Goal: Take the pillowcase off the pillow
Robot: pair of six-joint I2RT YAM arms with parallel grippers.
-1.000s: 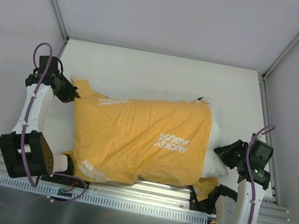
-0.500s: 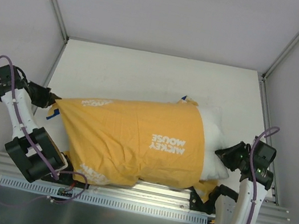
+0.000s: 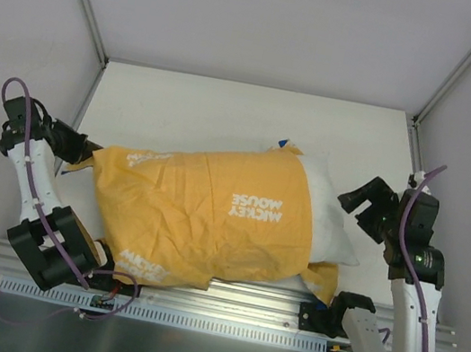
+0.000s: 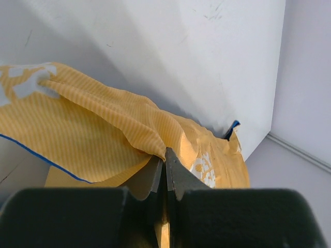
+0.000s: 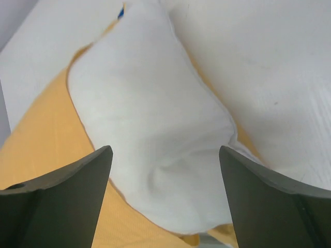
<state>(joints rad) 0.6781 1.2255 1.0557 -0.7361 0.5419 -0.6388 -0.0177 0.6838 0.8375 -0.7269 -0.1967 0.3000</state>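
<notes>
The orange-yellow pillowcase (image 3: 201, 216) with white lettering lies across the table and covers most of the pillow. The white pillow (image 3: 328, 220) sticks out of the case's right end. My left gripper (image 3: 84, 152) is at the case's far left corner, shut on a fold of the fabric. In the left wrist view the jaws (image 4: 165, 155) pinch the striped yellow cloth (image 4: 103, 129). My right gripper (image 3: 359, 211) hovers open just right of the bare pillow end. The right wrist view shows the white pillow (image 5: 155, 129) between the wide-open fingers (image 5: 165, 150), untouched, with yellow case (image 5: 41, 139) on the left.
The white table (image 3: 229, 111) is boxed in by grey walls at left, right and back. A metal rail (image 3: 223, 297) runs along the near edge, and a yellow corner of the case (image 3: 322, 282) hangs close to it.
The right gripper has opened, let go of the pillow end and drawn back up to the right. The left gripper has pulled the case leftward, baring more of the pillow.
</notes>
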